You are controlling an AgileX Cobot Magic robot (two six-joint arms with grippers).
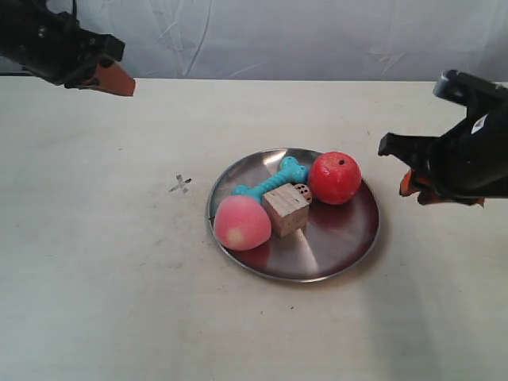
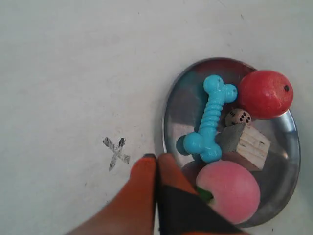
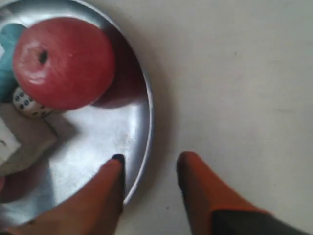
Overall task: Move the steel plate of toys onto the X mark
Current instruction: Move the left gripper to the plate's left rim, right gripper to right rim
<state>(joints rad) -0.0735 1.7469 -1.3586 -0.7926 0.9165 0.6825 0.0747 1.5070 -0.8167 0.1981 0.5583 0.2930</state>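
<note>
The steel plate [image 1: 337,238] lies mid-table and holds the red apple [image 1: 334,178], pink peach [image 1: 241,223], teal bone [image 1: 271,182], wooden cube [image 1: 286,210] and spotted die [image 1: 302,190]. The X mark [image 1: 181,184] is drawn on the table just beside the plate, on the peach's side. My right gripper [image 3: 151,161] is open in the air beside the plate near the apple [image 3: 63,61], both fingers outside the rim. My left gripper [image 2: 156,159] is shut and empty, high at the far corner [image 1: 117,81], looking down on the X mark [image 2: 116,152] and the plate [image 2: 183,98].
The pale table [image 1: 79,286] spreads around the plate on all sides. A white cloth backdrop [image 1: 278,36] hangs behind its far edge. The arm at the exterior view's right [image 1: 468,155] hovers beside the plate.
</note>
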